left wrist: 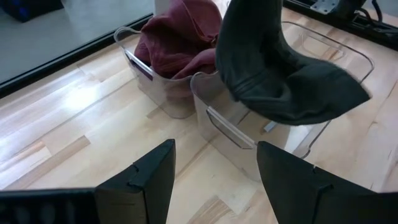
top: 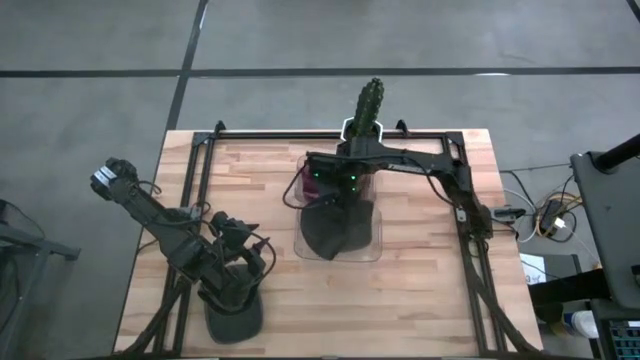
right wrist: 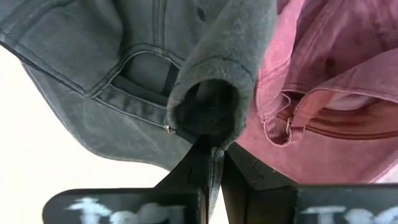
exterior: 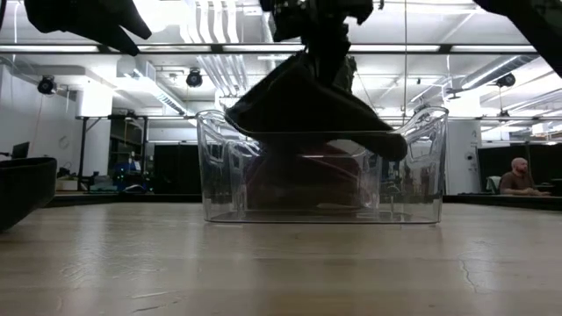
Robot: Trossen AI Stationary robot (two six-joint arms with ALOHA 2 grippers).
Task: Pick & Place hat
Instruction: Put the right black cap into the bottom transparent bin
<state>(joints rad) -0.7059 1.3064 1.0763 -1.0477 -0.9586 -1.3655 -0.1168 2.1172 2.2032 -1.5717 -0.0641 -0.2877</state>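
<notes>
A dark grey cap [top: 338, 228] hangs from my right gripper [top: 335, 195], which is shut on it above a clear plastic bin [exterior: 421, 175] at the table's middle. In the low view the cap [exterior: 307, 110] sits at rim height, partly inside the bin and clear of its floor. A maroon cap [left wrist: 177, 43] lies in a second clear bin [left wrist: 134, 59] just beyond the first. My left gripper [left wrist: 214, 149] is open and empty, hovering over the table's near left part [top: 245, 262], facing both bins. My right gripper pinches a bunched fold of the grey cap's cloth [right wrist: 208, 112] between its two fingers, close to the strap opening at the cap's back [right wrist: 146, 71]. The fingers come from above, pointing down. The cap hangs below them, lifted clear, its brim [exterior: 382, 140] drooping inside the bin.
Another dark cap [top: 235, 318] lies on the table near its near edge, under the left arm, and shows at the low view's left [exterior: 22, 189]. A green cactus [top: 368, 105] stands at the far edge. A black frame [top: 200, 150] borders the wooden tabletop.
</notes>
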